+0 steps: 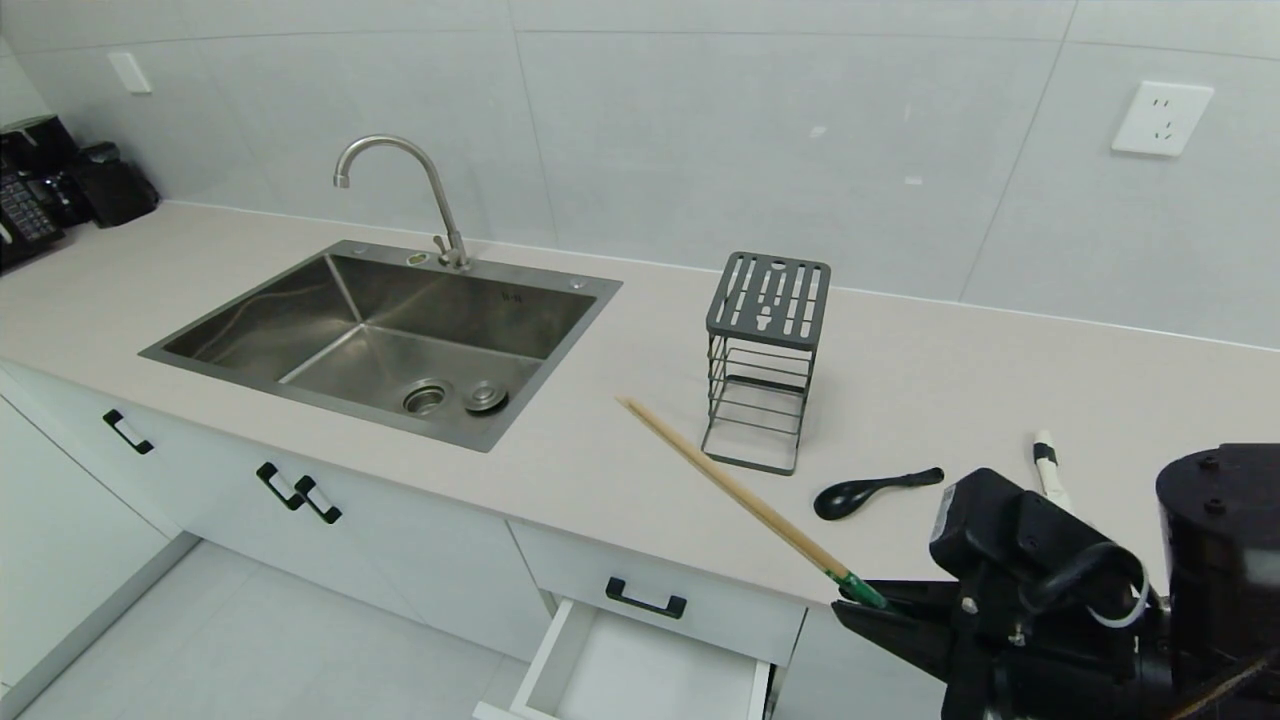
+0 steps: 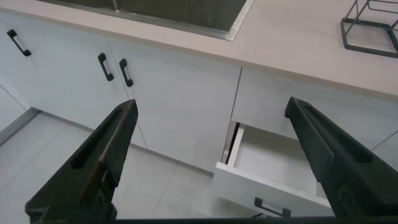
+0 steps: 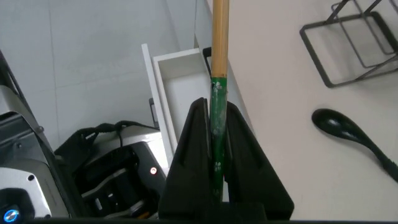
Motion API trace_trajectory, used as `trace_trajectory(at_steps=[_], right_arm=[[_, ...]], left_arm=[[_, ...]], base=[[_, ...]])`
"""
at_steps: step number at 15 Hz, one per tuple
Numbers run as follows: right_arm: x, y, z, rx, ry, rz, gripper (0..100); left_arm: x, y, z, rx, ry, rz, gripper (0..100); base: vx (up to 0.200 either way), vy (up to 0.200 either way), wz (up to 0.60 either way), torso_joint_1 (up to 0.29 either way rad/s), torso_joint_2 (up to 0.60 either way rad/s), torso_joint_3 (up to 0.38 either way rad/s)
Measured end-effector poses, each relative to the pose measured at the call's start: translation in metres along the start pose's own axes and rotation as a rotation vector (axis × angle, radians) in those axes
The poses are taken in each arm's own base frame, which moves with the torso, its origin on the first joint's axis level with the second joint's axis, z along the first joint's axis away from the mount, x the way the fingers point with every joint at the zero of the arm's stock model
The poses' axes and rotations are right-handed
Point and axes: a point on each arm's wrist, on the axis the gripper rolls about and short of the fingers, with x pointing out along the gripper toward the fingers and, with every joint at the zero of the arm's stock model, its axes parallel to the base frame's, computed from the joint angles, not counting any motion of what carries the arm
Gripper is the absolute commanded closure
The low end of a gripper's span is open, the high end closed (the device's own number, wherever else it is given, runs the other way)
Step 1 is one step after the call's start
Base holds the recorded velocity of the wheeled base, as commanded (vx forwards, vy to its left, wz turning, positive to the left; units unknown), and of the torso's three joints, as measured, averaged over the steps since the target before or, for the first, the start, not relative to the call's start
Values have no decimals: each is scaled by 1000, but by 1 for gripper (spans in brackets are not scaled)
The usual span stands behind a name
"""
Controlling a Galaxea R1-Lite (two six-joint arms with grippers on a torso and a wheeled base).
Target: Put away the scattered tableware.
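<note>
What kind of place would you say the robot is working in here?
Most likely a kitchen: a steel sink with a faucet is set into the countertop, an open drawer sits below, and tableware lies about, such as a black spoon.

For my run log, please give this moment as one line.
right pincer: shut on chopstick | left pincer: open | black spoon: on counter | drawer: open

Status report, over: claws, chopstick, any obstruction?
Right claw shut on long green-ended wooden chopstick, at beige counter edge. Left claw open, empty. Black spoon lies beside grey wire rack.
</note>
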Motion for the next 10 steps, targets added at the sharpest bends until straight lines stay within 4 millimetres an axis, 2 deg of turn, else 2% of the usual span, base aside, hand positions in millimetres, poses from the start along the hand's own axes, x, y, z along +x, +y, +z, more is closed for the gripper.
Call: trace_trajectory(at_steps=[2, 5, 10], right_arm=[[2, -2, 5, 2, -18, 12, 100], [17, -3, 14, 0, -22, 17, 100], [33, 6, -3, -16, 48, 208, 100]], left_arm=[[0, 0, 0, 0, 0, 0, 0], [0, 0, 0, 0, 0, 0, 0], [0, 0, 0, 0, 0, 0, 0]], base=[[0, 0, 0, 0, 0, 0], [0, 0, 0, 0, 0, 0], [0, 0, 0, 0, 0, 0]])
